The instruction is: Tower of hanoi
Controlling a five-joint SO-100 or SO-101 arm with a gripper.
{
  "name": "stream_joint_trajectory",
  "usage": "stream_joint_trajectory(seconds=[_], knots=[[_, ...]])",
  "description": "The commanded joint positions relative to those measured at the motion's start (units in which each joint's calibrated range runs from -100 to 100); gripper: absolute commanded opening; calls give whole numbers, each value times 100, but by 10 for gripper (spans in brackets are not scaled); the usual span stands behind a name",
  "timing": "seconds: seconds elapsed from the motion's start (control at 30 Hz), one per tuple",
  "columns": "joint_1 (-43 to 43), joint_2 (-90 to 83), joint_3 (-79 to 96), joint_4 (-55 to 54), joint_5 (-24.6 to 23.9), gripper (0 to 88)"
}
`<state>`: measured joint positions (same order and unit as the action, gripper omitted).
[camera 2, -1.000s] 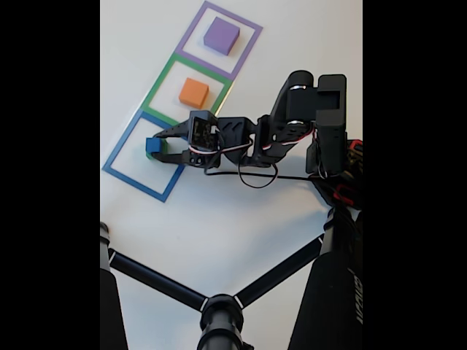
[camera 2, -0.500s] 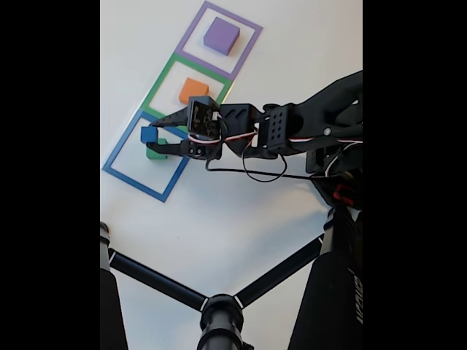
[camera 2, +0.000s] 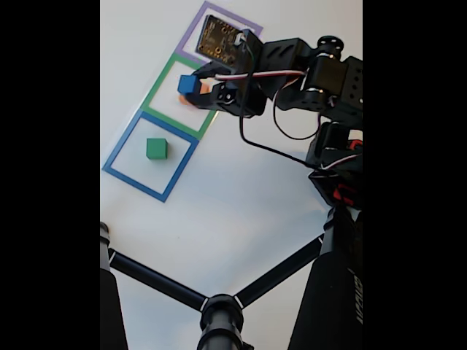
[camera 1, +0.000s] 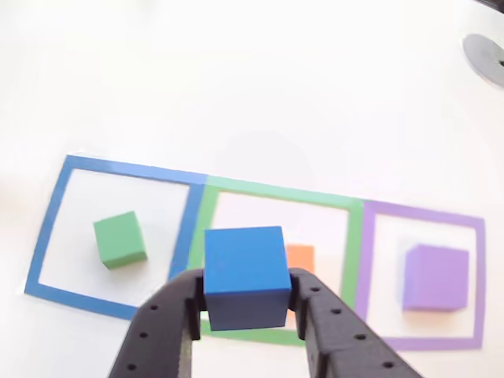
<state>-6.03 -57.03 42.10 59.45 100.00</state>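
The gripper (camera 1: 246,303) has its black fingers clamped on either side of the blue cube (camera 1: 244,276) and holds it in the air above the green tape square (camera 2: 187,88) — right over the orange block (camera 1: 300,257), which peeks out just behind the cube in the other view. The green block (camera 2: 155,149) sits alone inside the blue tape square (camera 2: 117,151). The purple block (camera 1: 435,277) rests in the purple tape square (camera 1: 417,277), well apart from the cube. All on a white table (camera 2: 233,211) — camera tripod legs (camera 2: 153,279) in the foreground.
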Motion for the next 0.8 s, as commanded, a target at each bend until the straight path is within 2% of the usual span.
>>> stream_joint_trajectory(seconds=[0.0,0.1,0.37,0.77], knots=[[766,-171,-1401,1391,0,42],[1149,-147,-1764,1747,0,45],[2137,-107,-1819,1812,0,45],[3000,-99,-1873,1852,0,43]])
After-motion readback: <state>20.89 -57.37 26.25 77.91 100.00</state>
